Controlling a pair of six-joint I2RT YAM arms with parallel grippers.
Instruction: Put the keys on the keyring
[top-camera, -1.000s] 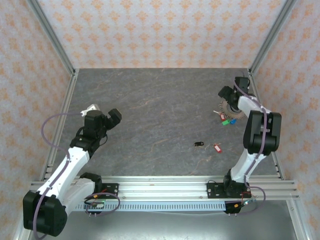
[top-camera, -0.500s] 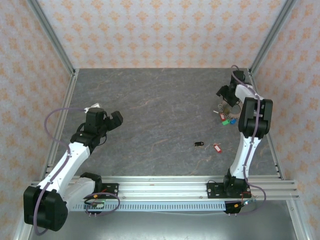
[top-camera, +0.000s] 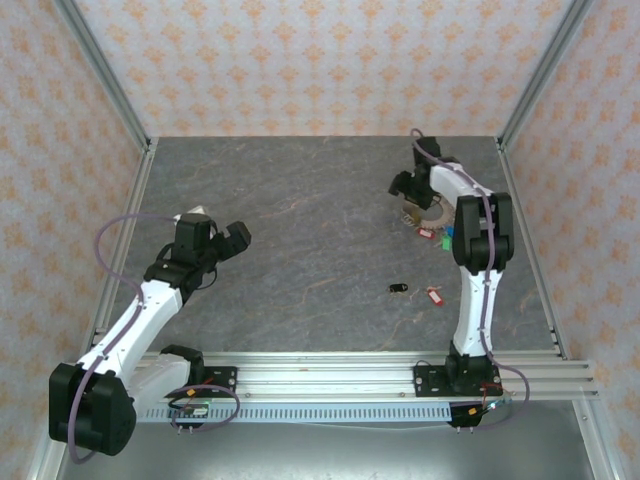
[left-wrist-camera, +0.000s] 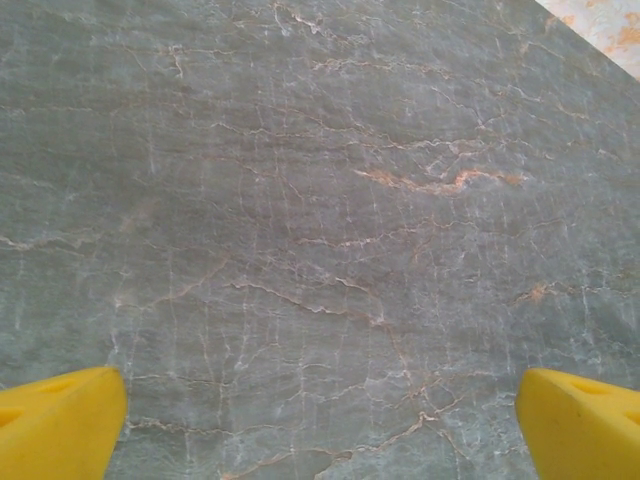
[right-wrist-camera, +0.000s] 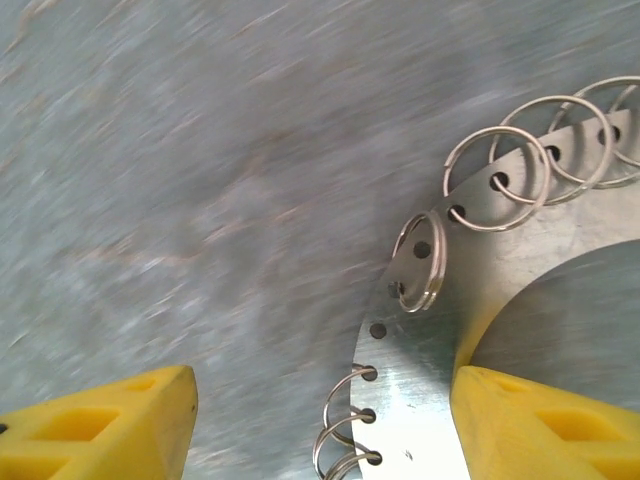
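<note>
The keyring (right-wrist-camera: 470, 300) is a flat grey metal ring whose rim is drilled with holes that carry small wire loops (right-wrist-camera: 420, 262). My right gripper (right-wrist-camera: 322, 405) stands open astride that rim, one finger (right-wrist-camera: 530, 425) at the ring's inner edge and the other on the table. From above, the right gripper (top-camera: 408, 190) is right of centre with the keyring (top-camera: 430, 213) just below it. A red-tagged key (top-camera: 425, 233) and a green and blue pair (top-camera: 447, 236) lie beside the ring. A black piece (top-camera: 398, 289) and another red tag (top-camera: 434, 295) lie nearer. My left gripper (top-camera: 228, 238) hangs open over bare table (left-wrist-camera: 320, 250).
Aluminium posts (top-camera: 525, 100) and patterned walls close in the dark stone table on three sides. A metal rail (top-camera: 330, 375) with both arm bases runs along the near edge. A purple cable (top-camera: 115, 235) loops off the left arm.
My right gripper has swung left from the right wall. The keyring and the tagged keys beside it shifted left with it. The left gripper edged slightly to the right.
</note>
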